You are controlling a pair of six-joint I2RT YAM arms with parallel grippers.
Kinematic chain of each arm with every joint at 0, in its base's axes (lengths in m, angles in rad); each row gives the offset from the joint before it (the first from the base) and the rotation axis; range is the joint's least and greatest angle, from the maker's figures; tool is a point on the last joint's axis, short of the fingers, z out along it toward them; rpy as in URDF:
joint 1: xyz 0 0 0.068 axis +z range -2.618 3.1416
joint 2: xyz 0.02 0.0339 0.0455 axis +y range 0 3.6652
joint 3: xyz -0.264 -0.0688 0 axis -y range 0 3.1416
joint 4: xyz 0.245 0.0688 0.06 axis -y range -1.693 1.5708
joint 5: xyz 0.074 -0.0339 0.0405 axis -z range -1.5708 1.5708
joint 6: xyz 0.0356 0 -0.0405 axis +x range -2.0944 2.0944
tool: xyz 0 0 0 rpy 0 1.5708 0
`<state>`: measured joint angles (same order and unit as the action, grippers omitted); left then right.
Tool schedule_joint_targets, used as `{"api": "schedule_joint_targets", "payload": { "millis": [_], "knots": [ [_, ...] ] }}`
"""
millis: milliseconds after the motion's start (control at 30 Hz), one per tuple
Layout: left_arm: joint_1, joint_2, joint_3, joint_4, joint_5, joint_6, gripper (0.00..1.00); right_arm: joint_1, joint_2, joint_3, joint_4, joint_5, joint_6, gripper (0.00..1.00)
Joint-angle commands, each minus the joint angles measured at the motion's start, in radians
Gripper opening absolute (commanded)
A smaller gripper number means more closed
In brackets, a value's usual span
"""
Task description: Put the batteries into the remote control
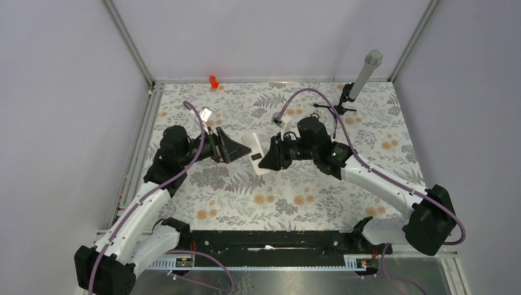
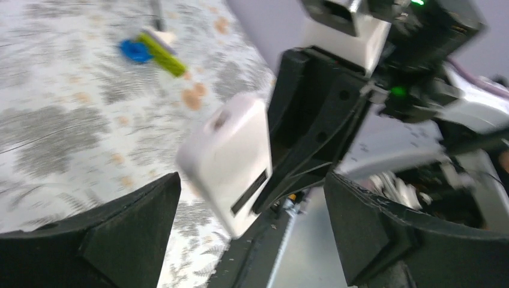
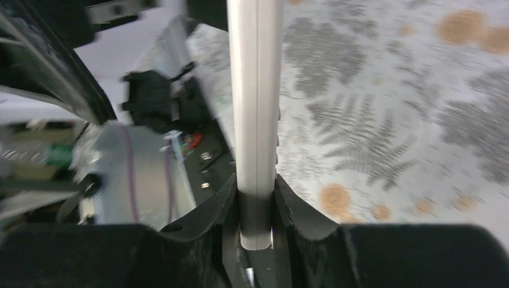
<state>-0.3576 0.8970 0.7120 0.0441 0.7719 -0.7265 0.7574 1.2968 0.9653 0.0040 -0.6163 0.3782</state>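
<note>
The right gripper (image 3: 257,195) is closed narrowly on the remote control (image 3: 257,90). The handset's near end is pinched edge-on between the two black fingers (image 3: 204,222), and its white body is seen running straight out from the jaws. The left gripper (image 2: 252,189) is spread wide and nothing is held by it. Its fingers (image 2: 126,240) are set to either side of the remote control's free end without contact. A plain white face is presented to the left wrist camera, marked by a narrow dark slot near one edge and a small oval recess at the far end. In the top view the remote control is found near the middle of the fern-patterned table (image 1: 307,203), between the two facing grippers, and it appears to be held clear of the surface. Farther off on the table, a blue disc (image 2: 133,51) is seen just beside a yellow-green block (image 2: 163,55). A grey cylinder (image 1: 367,72) on a small black stand is placed near the far right corner, and a small red object (image 1: 214,80) lies at the far edge.
</note>
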Motion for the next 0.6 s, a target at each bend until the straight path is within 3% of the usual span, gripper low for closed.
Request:
{"api": "schedule_joint_targets", "payload": {
  "millis": [0,100,233,567],
  "knots": [
    [0.014,-0.066,0.085,-0.292,-0.408,0.128,0.99,-0.031,0.001,0.077,-0.190,0.374,-0.047,0.00],
    [0.016,-0.092,0.108,-0.395,-0.561,0.143,0.99,-0.033,0.064,0.102,-0.292,0.677,-0.085,0.00],
    [0.017,-0.117,0.118,-0.443,-0.614,0.148,0.99,-0.036,0.189,0.135,-0.359,0.967,-0.118,0.00],
    [0.017,-0.172,0.145,-0.542,-0.731,0.153,0.99,-0.033,0.472,0.280,-0.534,1.214,-0.102,0.00]
  ]
}}
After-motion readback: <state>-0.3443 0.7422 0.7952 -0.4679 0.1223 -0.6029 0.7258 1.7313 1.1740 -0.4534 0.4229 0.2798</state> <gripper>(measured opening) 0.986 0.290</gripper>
